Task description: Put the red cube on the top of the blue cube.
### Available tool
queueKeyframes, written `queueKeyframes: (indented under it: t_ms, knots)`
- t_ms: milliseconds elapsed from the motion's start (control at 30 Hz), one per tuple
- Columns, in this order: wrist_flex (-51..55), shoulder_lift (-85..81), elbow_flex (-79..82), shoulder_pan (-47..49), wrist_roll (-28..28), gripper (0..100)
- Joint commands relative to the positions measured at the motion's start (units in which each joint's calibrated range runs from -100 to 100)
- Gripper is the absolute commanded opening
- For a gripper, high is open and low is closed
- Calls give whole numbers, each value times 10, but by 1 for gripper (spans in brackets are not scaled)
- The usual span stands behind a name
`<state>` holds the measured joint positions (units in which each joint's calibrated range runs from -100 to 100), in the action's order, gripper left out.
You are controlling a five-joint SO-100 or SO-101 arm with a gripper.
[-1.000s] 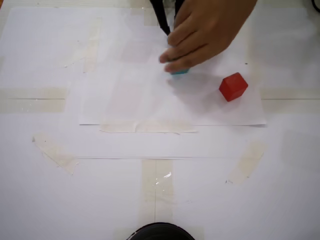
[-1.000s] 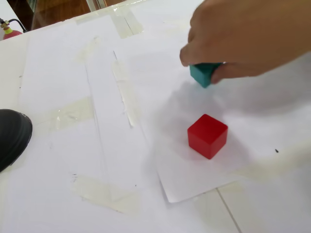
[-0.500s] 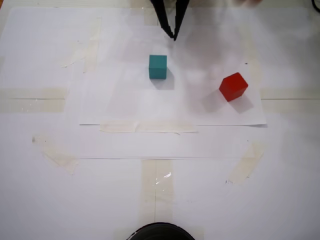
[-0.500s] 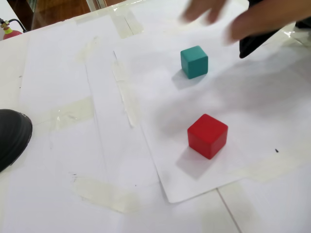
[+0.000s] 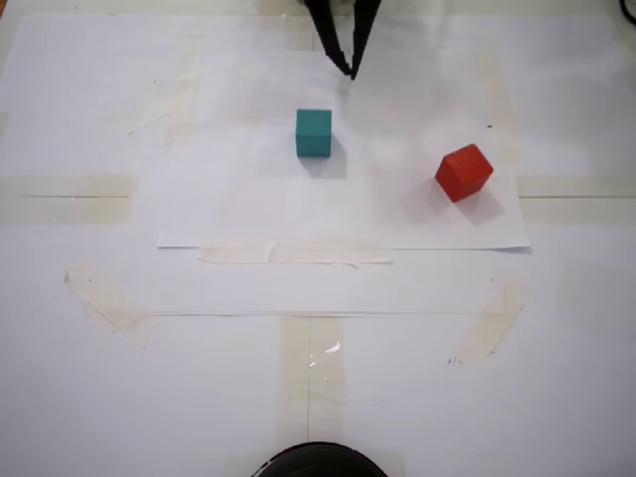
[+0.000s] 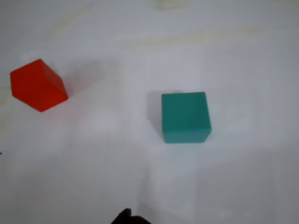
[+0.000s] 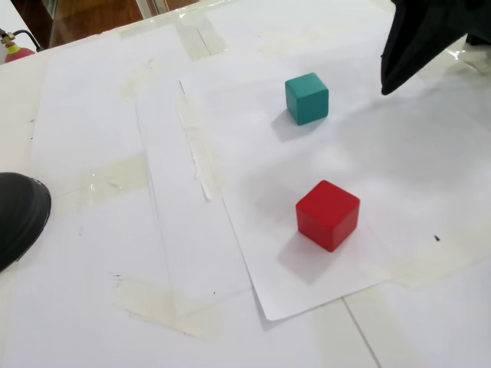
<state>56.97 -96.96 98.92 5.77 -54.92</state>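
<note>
The red cube rests on the white paper, right of centre in a fixed view from above, also showing as the red cube and the red cube. The blue cube, teal in colour, stands apart from it to the left, seen too as the blue cube and the blue cube. My black gripper hangs at the top edge, behind the blue cube, its fingers meeting at the tips with nothing between them. It also shows as the gripper at the upper right.
A loose white paper sheet is taped over the larger white-covered table, with several tape strips around it. A dark round object sits at the table's near edge.
A human hand that was setting the blue cube down has let go and left the views. The blue cube now stands alone. The gripper and red cube have stayed put.
</note>
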Motion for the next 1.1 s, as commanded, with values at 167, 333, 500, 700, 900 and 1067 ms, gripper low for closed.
queueKeyframes:
  t_ms: [167,333,500,700,900,1067]
  knots:
    - [70,37,-123,27,10,0]
    - [120,171,-259,32,28,0]
    - [163,344,-434,46,51,0]
    - [211,504,-606,66,67,0]
    - [253,619,-753,75,77,0]
    - [245,649,-803,81,77,0]
